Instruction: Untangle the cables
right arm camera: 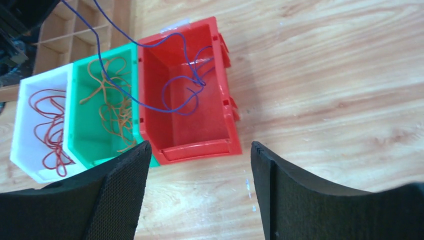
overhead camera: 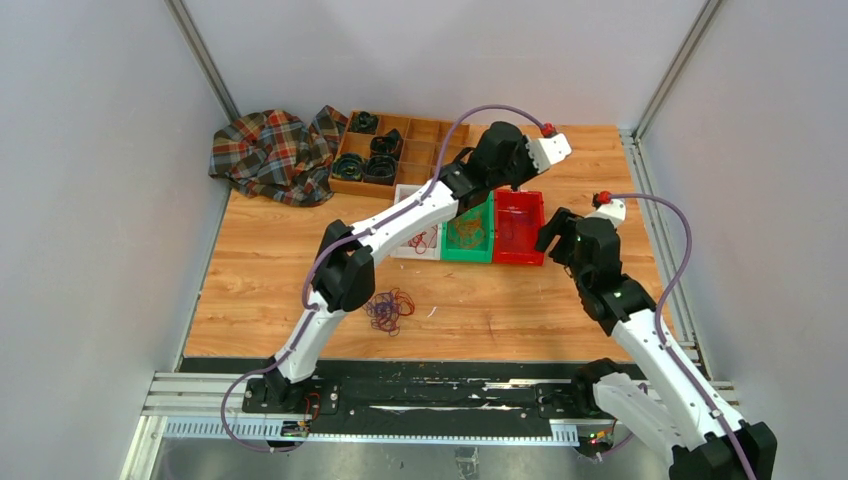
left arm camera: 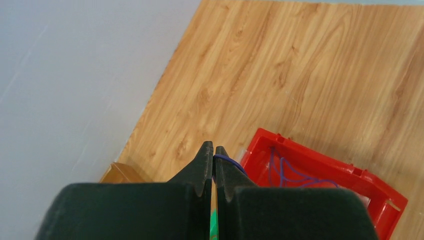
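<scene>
Above the glossy red plastic bin (right arm camera: 190,150), we see the left claw (left arm camera: 213,150) pinching a thin, wiry purple-blue cable (right arm camera: 165,109) looping inside; the right claw (right arm camera: 200,165) gapes wide over the wood-grain worktop (right arm camera: 325,75).

The left arm (overhead camera: 400,215) and a purple cable (right arm camera: 199,81) strung from above cross over the green bin (right arm camera: 75,125) and red bin (overhead camera: 520,257), while bare table (overhead camera: 590,165) to their right stands open.

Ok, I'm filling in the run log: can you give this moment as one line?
left gripper: shut on blue cable, over red bin | right gripper: open, empty | tangle: on table
</scene>
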Robot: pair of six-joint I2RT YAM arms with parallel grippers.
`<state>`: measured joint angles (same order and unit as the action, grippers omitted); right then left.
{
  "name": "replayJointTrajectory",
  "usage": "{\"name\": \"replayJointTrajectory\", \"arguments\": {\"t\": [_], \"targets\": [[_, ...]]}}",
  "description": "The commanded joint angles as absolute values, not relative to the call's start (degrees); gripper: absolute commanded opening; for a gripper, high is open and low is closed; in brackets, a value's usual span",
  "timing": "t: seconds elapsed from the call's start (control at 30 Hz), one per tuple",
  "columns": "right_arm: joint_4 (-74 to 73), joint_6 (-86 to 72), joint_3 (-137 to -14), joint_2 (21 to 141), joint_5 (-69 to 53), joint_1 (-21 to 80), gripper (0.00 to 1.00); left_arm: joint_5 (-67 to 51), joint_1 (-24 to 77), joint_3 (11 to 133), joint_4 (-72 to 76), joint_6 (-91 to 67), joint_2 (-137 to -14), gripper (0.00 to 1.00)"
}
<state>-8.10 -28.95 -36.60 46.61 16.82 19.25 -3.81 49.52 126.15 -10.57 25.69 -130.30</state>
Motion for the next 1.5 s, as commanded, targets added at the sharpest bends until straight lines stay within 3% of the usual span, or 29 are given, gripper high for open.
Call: {"name": "replayJointTrajectory", "arguments": {"t": [0.0,0.2,0.47,0.73,0.77,0.9,1.03,1.13,1.2,1.47], "targets": [[-16.15,-29.5,-38.77,46.31,18.65,17.43,0.74,-1.97,50.52,125.3,-12.06,28.75,-132.79,0.0],[-16.24,-31.01,-37.21,44.35,17.82,15.56,0.75,-1.46,50.82,124.56,-13.89,29.41,-134.23,0.0],[-14.96,-32.23,-37.5,44.89,9.93,10.1,0.66,1.79,52.84,118.57,-12.13,31.78,-133.7,0.0],[-15.67,-31.45,-37.39,40.3,9.31,7.98,0.67,1.82,52.87,119.01,-9.69,30.91,-137.46,0.01],[-15.85,-31.44,-37.47,39.87,9.01,7.85,0.67,1.4,52.86,120.22,-10.36,31.21,-138.16,0.05],[-16.93,-31.29,-38.13,38.4,7.23,6.84,0.68,-3.58,51.45,128.8,-18.33,33.92,-141.56,0.43],[-17.81,-31.56,-39.01,36.9,6.52,6.43,0.68,-6.45,49.67,139.41,-26.52,33.36,-145.59,0.66],[-18.26,-32.5,-39.5,36.79,5.93,6.18,0.68,-9.57,49.31,138.49,-28.71,35.05,-142.99,0.9],[-18.51,-32.92,-40.26,36.99,5.64,6.15,0.68,-10.6,49.19,136.26,-29.41,37.0,-140.44,0.96],[-17.97,-34.99,-41.66,38.43,1.93,6.06,0.69,-6.97,48.6,135.18,-33.13,40.68,-136.34,0.98]]}}
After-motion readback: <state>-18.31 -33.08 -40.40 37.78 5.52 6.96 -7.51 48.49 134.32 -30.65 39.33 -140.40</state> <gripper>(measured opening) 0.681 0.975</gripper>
